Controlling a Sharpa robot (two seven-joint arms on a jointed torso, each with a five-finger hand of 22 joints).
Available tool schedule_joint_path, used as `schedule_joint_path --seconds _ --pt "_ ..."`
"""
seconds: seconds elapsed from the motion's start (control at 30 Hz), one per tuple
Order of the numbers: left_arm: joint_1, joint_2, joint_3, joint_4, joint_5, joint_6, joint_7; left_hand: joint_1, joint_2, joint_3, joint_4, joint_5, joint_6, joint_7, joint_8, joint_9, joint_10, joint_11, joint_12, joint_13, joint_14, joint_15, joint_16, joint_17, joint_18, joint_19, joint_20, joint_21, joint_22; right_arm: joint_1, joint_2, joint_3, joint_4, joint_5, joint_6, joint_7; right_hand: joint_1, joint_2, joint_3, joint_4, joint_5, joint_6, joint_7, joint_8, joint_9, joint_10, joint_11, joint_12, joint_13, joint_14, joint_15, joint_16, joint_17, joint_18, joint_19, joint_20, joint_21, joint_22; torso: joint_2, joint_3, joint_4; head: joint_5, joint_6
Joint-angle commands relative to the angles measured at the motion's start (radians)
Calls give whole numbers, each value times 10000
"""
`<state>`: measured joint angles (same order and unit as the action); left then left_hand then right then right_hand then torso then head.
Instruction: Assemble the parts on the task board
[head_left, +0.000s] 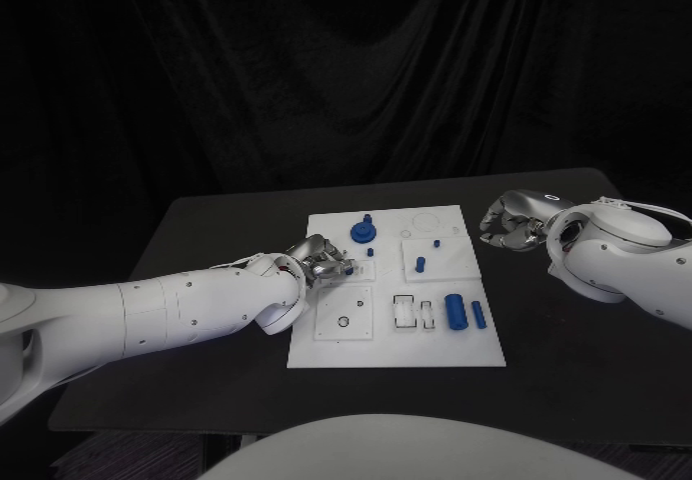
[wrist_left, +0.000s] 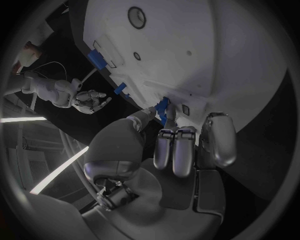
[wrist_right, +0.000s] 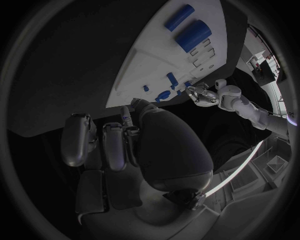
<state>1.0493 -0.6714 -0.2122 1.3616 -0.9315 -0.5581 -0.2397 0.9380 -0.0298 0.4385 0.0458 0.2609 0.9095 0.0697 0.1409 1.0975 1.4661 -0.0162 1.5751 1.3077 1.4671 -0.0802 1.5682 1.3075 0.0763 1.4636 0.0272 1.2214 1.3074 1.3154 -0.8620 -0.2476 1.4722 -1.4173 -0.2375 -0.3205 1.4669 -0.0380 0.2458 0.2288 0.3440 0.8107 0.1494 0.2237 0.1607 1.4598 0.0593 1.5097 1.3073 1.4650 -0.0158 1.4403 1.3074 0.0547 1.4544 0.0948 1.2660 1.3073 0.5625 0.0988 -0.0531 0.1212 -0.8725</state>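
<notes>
The white task board lies mid-table. On it I see a round blue part with a peg, a small blue peg, a thick blue cylinder and a slimmer one. My left hand is at the board's left edge, fingers curled. In the left wrist view its thumb and a finger pinch a small blue part right at the board. My right hand hovers off the board's far right corner with its fingers curled in and nothing plainly in them.
The board carries several empty slots and holes, among them white rectangular recesses and a ring-shaped hole. Bare black table surrounds the board on all sides. A dark curtain hangs behind the table.
</notes>
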Motion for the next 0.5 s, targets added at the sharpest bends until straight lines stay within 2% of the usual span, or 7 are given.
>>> schedule_joint_path --seconds 0.03,0.5 --pt "-47 22 7 -9 9 -102 408 22 14 -141 45 -103 -97 21 -62 -14 1046 57 -43 2631 1037 72 26 2633 -45 214 64 -61 1660 -19 -21 8 18 -31 -1 -130 -50 -69 45 -25 29 -55 -33 -32 -14 -35 -7 -56 1423 402 1 -39 76 149 -47 -38 -37 1706 -3 7 2 -10 -2" --pt "-133 -12 8 -7 9 -78 497 -58 -36 -661 459 -364 -107 51 -53 -24 1046 90 -43 2631 1037 105 26 2633 -41 214 102 -78 1660 -20 -24 8 16 15 52 -137 -50 -69 45 -25 29 -55 -33 -32 -14 -35 -7 -56 1423 402 1 -39 76 149 -47 -38 -37 1706 2 5 10 15 -2"
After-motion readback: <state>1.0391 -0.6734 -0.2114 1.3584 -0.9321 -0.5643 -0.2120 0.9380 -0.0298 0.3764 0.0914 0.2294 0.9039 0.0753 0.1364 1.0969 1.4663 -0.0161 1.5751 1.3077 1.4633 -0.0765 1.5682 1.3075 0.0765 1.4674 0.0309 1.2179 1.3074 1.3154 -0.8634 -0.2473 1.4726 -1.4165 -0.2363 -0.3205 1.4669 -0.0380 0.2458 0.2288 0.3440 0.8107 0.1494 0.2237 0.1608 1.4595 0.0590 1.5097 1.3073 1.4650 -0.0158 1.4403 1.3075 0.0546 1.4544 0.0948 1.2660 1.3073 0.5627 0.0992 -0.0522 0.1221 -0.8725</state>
